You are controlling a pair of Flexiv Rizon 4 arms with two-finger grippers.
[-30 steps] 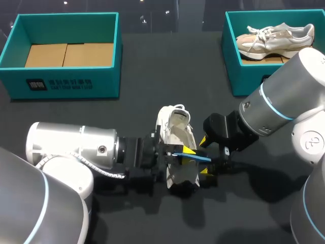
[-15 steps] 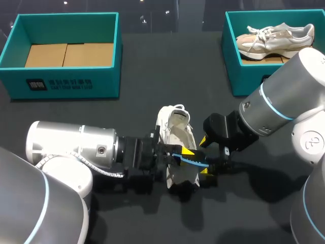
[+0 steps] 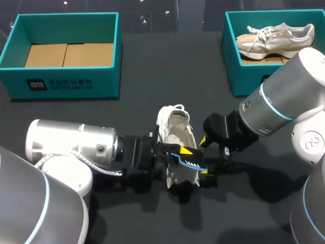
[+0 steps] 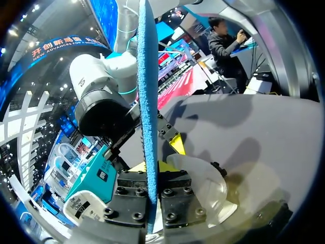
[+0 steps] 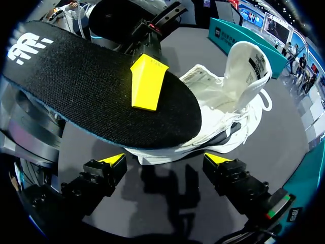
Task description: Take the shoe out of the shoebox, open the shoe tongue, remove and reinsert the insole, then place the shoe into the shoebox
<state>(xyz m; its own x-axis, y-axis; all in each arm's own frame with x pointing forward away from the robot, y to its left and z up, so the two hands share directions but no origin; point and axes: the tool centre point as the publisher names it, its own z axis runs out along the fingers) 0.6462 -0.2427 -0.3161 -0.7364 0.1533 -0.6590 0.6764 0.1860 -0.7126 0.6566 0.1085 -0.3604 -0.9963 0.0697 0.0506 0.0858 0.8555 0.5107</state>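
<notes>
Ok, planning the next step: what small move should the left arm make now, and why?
Probably tip the insole toe-first into the shoe: the left gripper pinches it above the opening, and the right gripper stands open beside the shoe.

A dark grey tabletop (image 3: 152, 76) carries three things. A white shoe (image 3: 175, 127) lies on it near the middle, just ahead of the spread jaws of the right gripper (image 3: 204, 156) and just under the jaws of the left gripper (image 3: 185, 155). An open teal left shoebox (image 3: 66, 81) stands well apart from the left jaws, far beyond them. An open teal right shoebox (image 3: 236, 61) stands beyond the right jaws, also well apart.
</notes>
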